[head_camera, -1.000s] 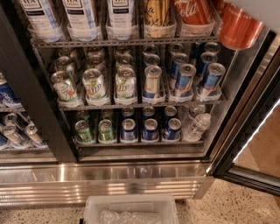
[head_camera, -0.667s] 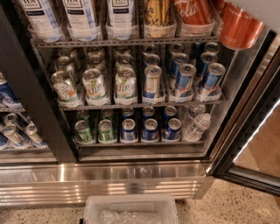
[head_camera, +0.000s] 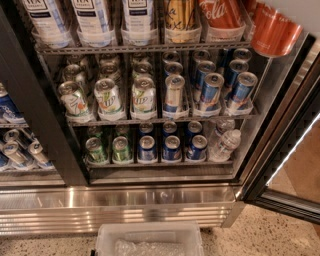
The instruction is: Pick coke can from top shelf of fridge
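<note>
- Coke can point(head_camera: 274, 34): at the far right end of the top shelf point(head_camera: 150, 48), tilted, leaning right toward the door point(head_camera: 295, 165) side. It looks to be out of the holder row, not seated upright.
- Second coke point(head_camera: 220, 12): upright in its holder, just right of the gold can point(head_camera: 181, 15). Tea cans point(head_camera: 92, 17) fill the left of the row.
- Gripper point(head_camera: 300, 12): only a pale shape in the top right corner, right above the tilted can, which I take to be it. It is closed, but cannot tell if it is holding the can.
- Fridge point(head_camera: 45, 125): door is open, so access is sorted.
- Progress, my read: the tilt and off-row position suggest the can is grasped or being pulled out, so well past approach. Not confirmed, since contact is out of view.
- Left to do: confirm the grip, clear the can past the shelf edge and door frame, and retract.
- Risk: the tilted can is near the right frame and could clip it on the way out.
- Lower racks of small cans are not involved.
</note>
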Controlling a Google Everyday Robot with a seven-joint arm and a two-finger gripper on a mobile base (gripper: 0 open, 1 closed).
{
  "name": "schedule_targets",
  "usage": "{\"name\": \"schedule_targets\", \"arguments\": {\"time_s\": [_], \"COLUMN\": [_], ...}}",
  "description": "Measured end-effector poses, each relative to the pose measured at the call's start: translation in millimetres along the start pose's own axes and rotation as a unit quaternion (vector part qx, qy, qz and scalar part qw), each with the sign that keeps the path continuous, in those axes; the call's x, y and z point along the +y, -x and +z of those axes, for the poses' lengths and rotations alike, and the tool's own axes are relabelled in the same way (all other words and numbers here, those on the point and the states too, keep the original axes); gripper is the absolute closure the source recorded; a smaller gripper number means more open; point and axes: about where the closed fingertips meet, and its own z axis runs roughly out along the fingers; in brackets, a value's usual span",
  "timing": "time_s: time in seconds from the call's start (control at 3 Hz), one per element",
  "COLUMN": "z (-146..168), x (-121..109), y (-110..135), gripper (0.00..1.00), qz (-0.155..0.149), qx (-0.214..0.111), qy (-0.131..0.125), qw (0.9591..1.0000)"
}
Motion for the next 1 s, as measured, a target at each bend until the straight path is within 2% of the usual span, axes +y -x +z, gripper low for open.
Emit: {"name": "schedule_targets", "arguments": {"time_s": [1.0], "z": [0.0], "x": [0.0], "y": [0.0], "gripper": [1.00], "qz": [0.000], "qx": [0.000], "qy": [0.000], "qw": [1.0000]}}
